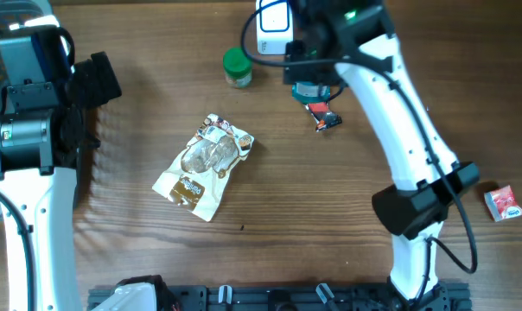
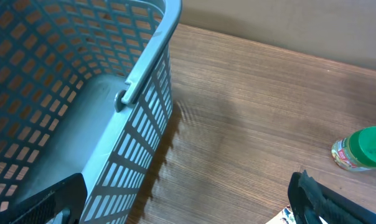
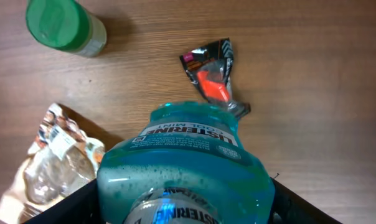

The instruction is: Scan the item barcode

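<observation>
My right gripper (image 3: pixel 182 208) is shut on a teal Listerine mouthwash bottle (image 3: pixel 183 158), one black finger (image 3: pixel 57 208) on each side of it. From overhead the bottle (image 1: pixel 311 89) hangs under the right gripper (image 1: pixel 308 76) at the back of the table, just beside a white scanner (image 1: pixel 274 19). No barcode shows on the bottle in either view. The left gripper (image 2: pixel 182 208) stands wide open with nothing between its fingers, at the far left (image 1: pixel 92 82) next to a basket.
A grey-blue mesh basket (image 2: pixel 126 81) fills the left side. A green-lidded jar (image 1: pixel 237 67) stands at the back. A black and orange packet (image 1: pixel 323 117) lies under the bottle, a crumpled snack bag (image 1: pixel 205 164) mid-table, a small red box (image 1: pixel 504 204) at the right edge.
</observation>
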`<state>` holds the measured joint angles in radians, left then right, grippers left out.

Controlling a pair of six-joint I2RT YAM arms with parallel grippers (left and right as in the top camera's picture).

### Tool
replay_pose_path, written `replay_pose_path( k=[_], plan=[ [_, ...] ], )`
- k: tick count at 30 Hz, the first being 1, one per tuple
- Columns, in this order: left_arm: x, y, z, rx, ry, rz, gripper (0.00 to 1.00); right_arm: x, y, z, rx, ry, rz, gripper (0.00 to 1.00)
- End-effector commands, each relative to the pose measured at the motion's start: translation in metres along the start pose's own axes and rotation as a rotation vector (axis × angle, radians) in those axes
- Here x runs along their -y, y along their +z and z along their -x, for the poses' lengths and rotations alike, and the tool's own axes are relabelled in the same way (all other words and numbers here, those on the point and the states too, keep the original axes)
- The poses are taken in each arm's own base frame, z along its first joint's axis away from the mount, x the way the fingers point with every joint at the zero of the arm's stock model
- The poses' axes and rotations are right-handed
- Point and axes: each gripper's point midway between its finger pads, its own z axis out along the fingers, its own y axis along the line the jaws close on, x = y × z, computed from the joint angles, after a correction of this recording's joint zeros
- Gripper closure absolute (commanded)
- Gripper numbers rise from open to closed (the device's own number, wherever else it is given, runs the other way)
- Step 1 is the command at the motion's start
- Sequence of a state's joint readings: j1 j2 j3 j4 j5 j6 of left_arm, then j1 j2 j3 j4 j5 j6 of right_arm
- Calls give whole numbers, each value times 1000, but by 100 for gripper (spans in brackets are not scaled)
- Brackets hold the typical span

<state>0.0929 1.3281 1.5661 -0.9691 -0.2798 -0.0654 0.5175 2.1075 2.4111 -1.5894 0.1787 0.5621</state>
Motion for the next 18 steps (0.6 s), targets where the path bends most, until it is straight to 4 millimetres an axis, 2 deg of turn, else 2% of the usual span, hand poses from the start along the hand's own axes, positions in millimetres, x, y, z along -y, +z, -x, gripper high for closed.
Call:
replay_pose_path(
  k=[1,7,10,12,14,16,18],
  plan=[
    [-4,-5,4,19,-5,8,0,-11,10,-9,42,144,-76,70],
    [-4,-5,4,19,-5,8,0,-11,81,-62,-77,251,-209,70],
    [-4,-5,4,19,-5,8,0,-29,112,-81,-157,257,-126,70],
    [-4,-5,4,19,-4,8,0,-33,122,-86,-169,260,-105,70],
    [-4,-5,4,19,-4,8,0,-33,124,-87,-172,260,-105,69],
    [-4,-5,4,19,-5,8,0,-33,123,-87,-172,256,-104,53],
    [-4,-5,4,19,-5,8,0,-34,123,-88,-178,232,-95,46]
  ],
)
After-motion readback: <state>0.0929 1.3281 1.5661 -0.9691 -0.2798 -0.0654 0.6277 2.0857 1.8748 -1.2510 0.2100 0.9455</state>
